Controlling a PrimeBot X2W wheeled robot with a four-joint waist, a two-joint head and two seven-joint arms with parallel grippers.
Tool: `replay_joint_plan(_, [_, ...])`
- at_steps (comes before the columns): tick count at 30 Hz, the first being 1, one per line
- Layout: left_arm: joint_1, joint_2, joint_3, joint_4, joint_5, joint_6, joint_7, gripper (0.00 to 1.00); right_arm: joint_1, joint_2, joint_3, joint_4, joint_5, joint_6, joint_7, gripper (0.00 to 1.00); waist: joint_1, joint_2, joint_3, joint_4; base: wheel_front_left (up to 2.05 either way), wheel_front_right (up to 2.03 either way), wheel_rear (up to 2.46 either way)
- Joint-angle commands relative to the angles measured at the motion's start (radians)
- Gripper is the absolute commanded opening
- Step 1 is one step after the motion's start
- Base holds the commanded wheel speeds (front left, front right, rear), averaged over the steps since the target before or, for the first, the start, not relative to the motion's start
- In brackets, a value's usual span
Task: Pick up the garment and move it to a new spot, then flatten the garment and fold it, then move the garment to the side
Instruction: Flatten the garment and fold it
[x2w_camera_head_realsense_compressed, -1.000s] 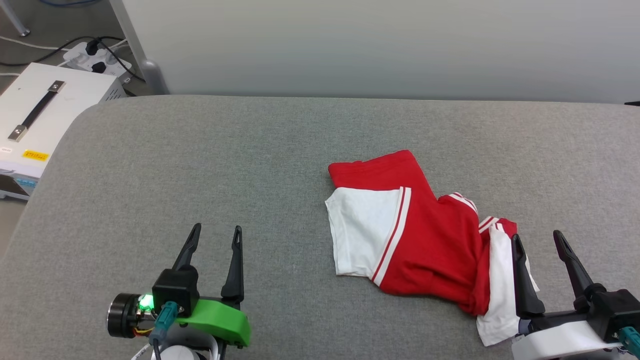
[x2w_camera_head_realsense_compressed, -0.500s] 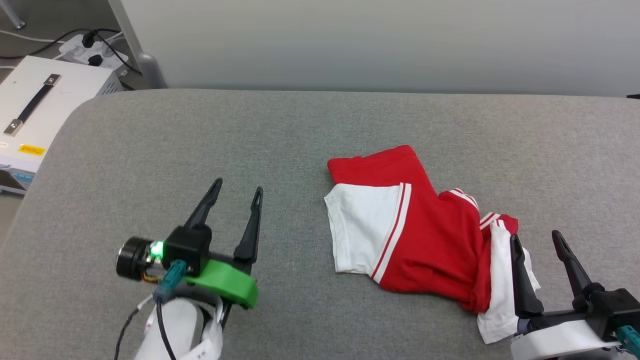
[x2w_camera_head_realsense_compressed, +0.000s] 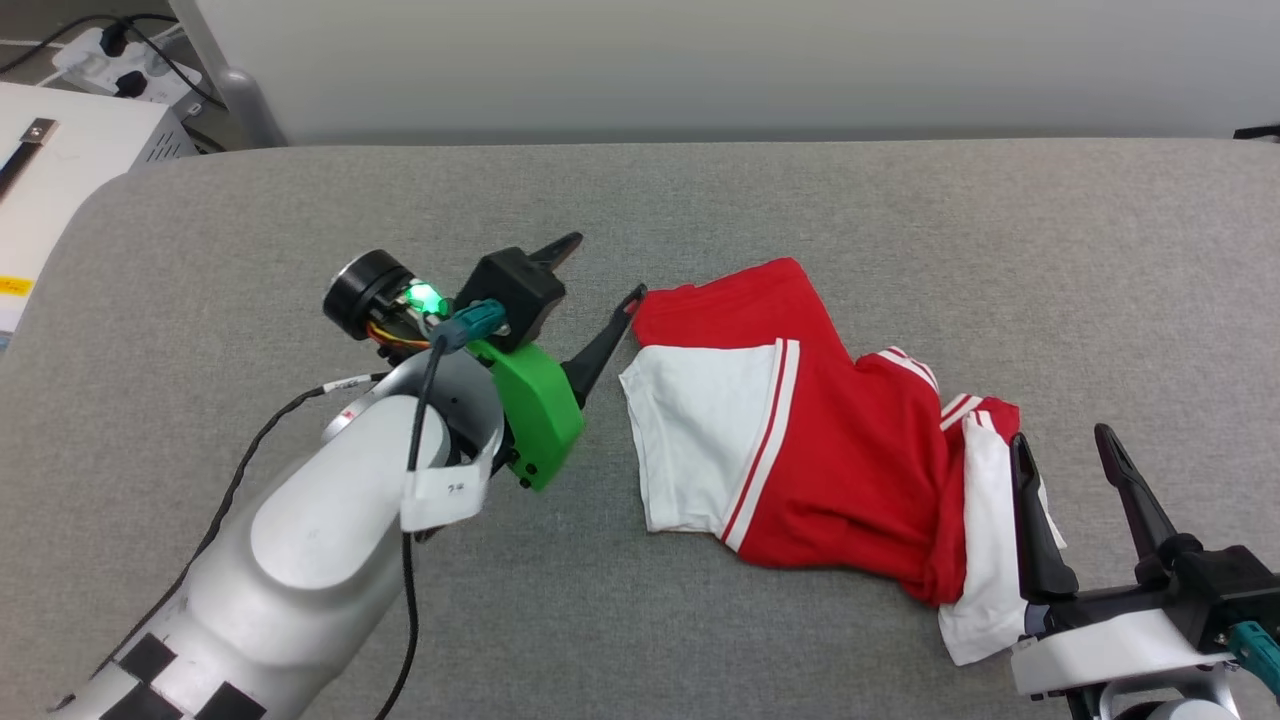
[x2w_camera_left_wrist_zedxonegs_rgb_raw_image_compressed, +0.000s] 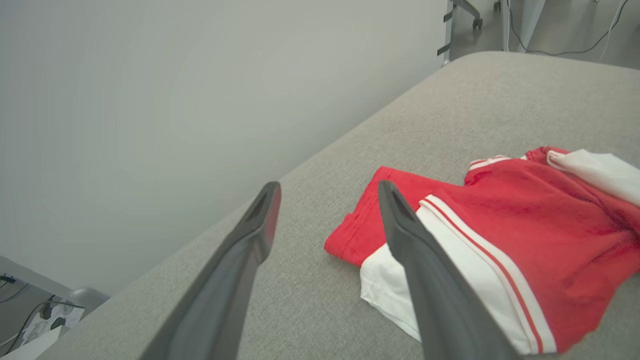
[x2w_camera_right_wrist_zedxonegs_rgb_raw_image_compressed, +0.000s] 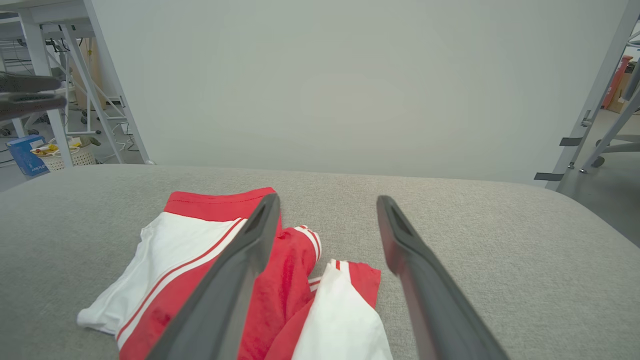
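Grey table (x2w_camera_head_realsense_compressed: 250, 200) bears the crumpled shirt (x2w_camera_head_realsense_compressed: 850, 470), whose ten o'clock corner the spread left gripper (x2w_camera_head_realsense_compressed: 606, 266) should pinch low, right gripper (x2w_camera_head_realsense_compressed: 1060, 436) spread at five o'clock.

Loads of bare room on the grey table (x2w_camera_head_realsense_compressed: 900, 200) beyond and to the right of the shirt (x2w_camera_head_realsense_compressed: 850, 450). The left gripper (x2w_camera_head_realsense_compressed: 609, 265), fingers spread, sits right at the shirt's far-left corner, and the left arm (x2w_camera_head_realsense_compressed: 300, 540) lies across the near-left stretch. The right gripper (x2w_camera_head_realsense_compressed: 1060, 436), also spread, crowds the near-right white sleeve. A wall (x2w_camera_head_realsense_compressed: 700, 60) closes off the back.
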Motion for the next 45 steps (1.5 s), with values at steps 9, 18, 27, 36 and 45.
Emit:
replay_joint_plan(9, [-0.207,0.088,-0.396,0.000,-0.372,-0.002,0.370,1.00,-0.052,-0.001,0.008,-0.001,0.003,-0.001,-0.005,1.00,-0.0001,0.0000,0.059,-0.058,0.00,0.00,0.00])
replay_joint_plan(18, [-0.240,0.090,-0.527,-0.024,-0.466,-0.002,0.584,1.00,-0.088,-0.001,0.018,-0.003,0.013,-0.001,-0.005,1.00,-0.0001,0.0000,0.114,-0.100,0.00,0.00,0.00])
replay_joint_plan(27, [-0.107,0.077,-0.528,-0.020,-0.324,-0.002,0.699,1.00,-0.112,-0.001,0.026,0.000,0.025,-0.001,-0.005,1.00,-0.0001,0.0000,0.151,-0.129,0.00,0.00,0.00])
replay_joint_plan(36, [-0.094,0.077,-0.528,0.026,-0.221,-0.002,0.598,0.00,-0.105,-0.001,0.016,0.007,0.025,-0.001,-0.005,1.00,-0.0001,0.0000,0.139,-0.112,0.00,0.00,0.00])
replay_joint_plan(45, [-0.159,0.125,-0.528,0.065,-0.147,-0.002,0.372,0.00,-0.059,-0.001,0.005,0.016,0.018,-0.001,-0.005,1.00,-0.0001,0.0000,0.043,-0.049,0.00,0.00,0.00])
